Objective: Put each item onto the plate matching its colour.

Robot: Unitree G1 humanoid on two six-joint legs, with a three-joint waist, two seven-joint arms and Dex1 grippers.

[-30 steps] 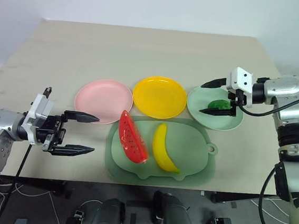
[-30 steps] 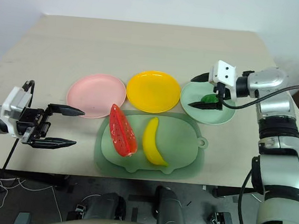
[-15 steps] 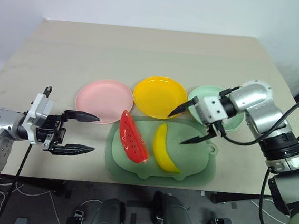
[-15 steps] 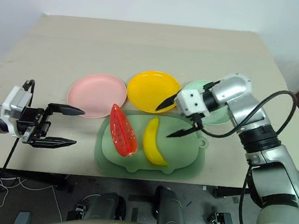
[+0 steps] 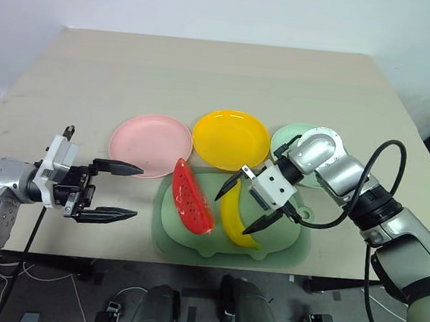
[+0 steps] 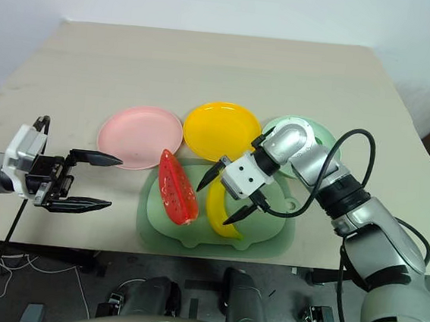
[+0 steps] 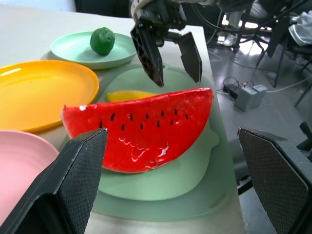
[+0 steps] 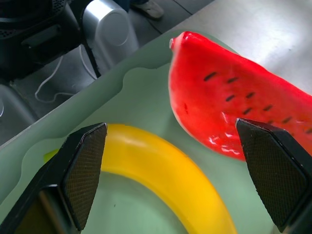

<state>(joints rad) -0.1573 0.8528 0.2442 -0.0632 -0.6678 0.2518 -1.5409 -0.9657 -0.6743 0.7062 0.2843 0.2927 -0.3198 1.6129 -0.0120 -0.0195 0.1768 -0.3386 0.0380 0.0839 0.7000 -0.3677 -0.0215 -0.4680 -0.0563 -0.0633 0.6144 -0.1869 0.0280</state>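
Observation:
The yellow banana (image 5: 241,237) and the red watermelon wedge (image 5: 191,198) lie side by side on the pale-green mat (image 5: 287,240). My right gripper (image 5: 234,213) hangs open just above the banana, tilted down, one fingertip on each side of it. In the left wrist view the small dark-green fruit (image 7: 102,41) sits on the mint plate (image 7: 73,48). The pink plate (image 5: 146,143) and yellow-orange plate (image 5: 230,138) lie behind the mat with nothing on them. My left gripper (image 5: 137,193) is held open, level, left of the watermelon and apart from it.
The beige table (image 5: 208,77) stretches far behind the plates. My right forearm (image 5: 329,164) and its black cable (image 5: 366,175) cross over the mint plate (image 5: 284,137). The mat reaches close to the table's near edge.
My right gripper has left the green fruit on the mint plate, swung left and nearer, tipped downward, and now hangs over the banana. The left gripper has stayed still.

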